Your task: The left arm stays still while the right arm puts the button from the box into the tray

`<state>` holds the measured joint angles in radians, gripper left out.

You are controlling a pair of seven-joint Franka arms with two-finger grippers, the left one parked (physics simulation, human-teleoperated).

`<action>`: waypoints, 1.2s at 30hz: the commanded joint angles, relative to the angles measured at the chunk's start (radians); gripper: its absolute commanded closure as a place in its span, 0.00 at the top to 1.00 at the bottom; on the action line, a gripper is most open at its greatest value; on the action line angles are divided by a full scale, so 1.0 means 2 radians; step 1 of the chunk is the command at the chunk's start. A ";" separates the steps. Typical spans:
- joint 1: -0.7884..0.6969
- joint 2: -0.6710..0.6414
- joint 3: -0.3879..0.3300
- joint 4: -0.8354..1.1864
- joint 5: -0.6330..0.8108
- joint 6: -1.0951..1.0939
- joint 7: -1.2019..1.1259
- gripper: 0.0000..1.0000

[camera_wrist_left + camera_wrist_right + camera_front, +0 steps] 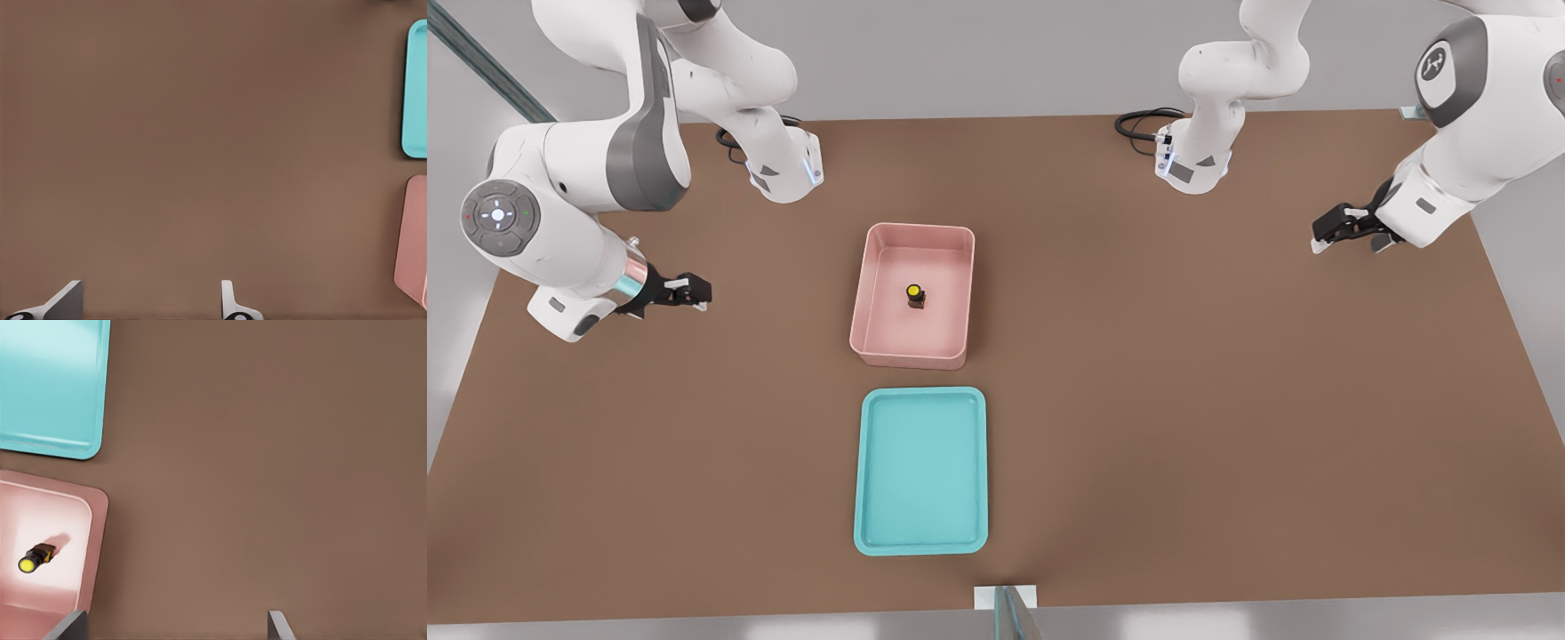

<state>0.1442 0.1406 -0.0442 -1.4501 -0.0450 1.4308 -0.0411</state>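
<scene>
from my seat nothing of the job is done yet. the brown tabletop (1227,400) carries the teal tray (921,544), bare inside, and just beyond it the pink box (863,302), the two near but apart. the right arm (560,204) hangs at the front view's left, well apart from both, and its tool (694,292) is over bare tabletop, fingers spread with nothing between them. the button (915,294) stands on the box floor near its middle, yellow top up. i judge everything remains: reach, pinch, lift, carry, release.
</scene>
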 commanded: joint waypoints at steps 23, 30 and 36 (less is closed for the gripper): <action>0.167 0.058 0.137 -0.343 0.052 0.450 0.531 1.00; 0.164 0.073 0.137 -0.419 0.022 0.559 0.571 1.00; 0.183 0.108 0.138 -0.421 0.013 0.578 0.571 1.00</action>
<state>0.5059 0.3480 0.2315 -2.2917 -0.0057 2.5091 0.8010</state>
